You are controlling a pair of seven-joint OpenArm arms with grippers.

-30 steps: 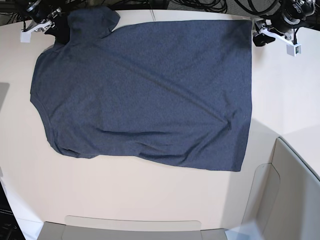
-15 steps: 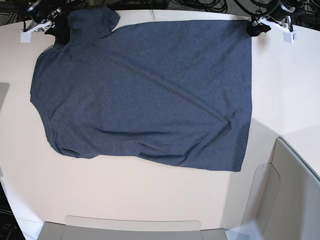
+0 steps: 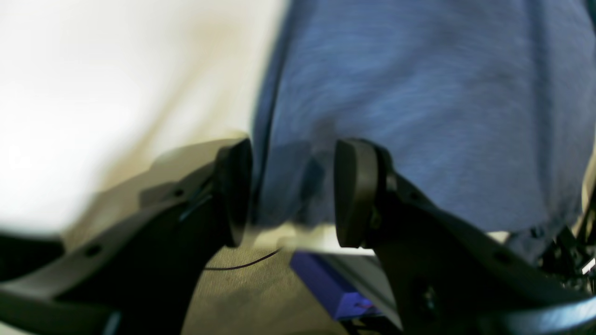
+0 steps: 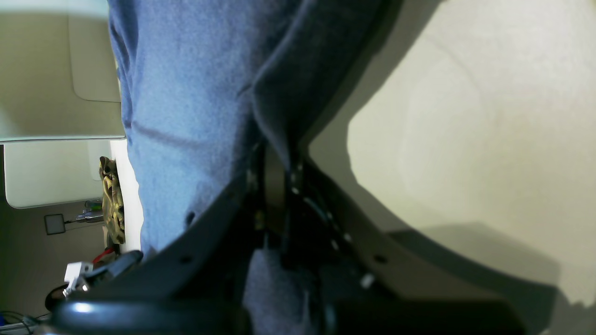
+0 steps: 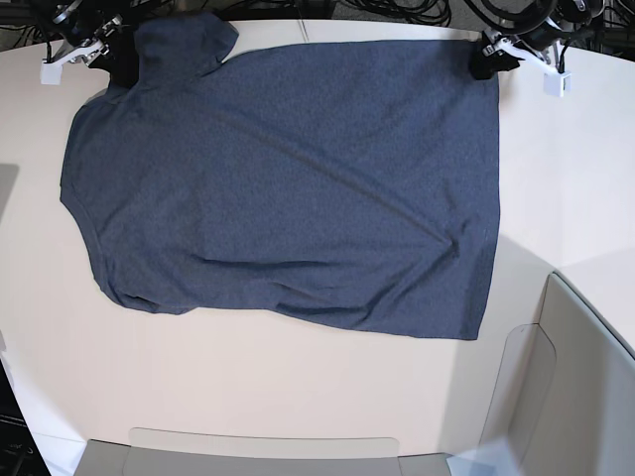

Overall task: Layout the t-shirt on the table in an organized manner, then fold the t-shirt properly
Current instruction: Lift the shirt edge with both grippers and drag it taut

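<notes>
The left gripper (image 5: 483, 61), jaws spread, has moved in onto the t-shirt (image 5: 288, 178) hem corner. The right gripper (image 5: 117, 61) stays clamped on the sleeve; a two-corner fold looks imminent.

The t-shirt (image 5: 288, 188) is soft, matt heathered cloth; the table (image 5: 556, 178) looks smooth.

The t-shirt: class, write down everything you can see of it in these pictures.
The t-shirt is a dark heathered navy-grey cloth, soft and cotton-like, lying spread nearly flat on the table with its plain side up. Slight creases run across it. One sleeve is folded over at the far corner; the straight hem lies opposite. The right tool is shut on the cloth by that sleeve. The left tool stands open at the hem corner, the cloth's edge between its pads.
</notes>
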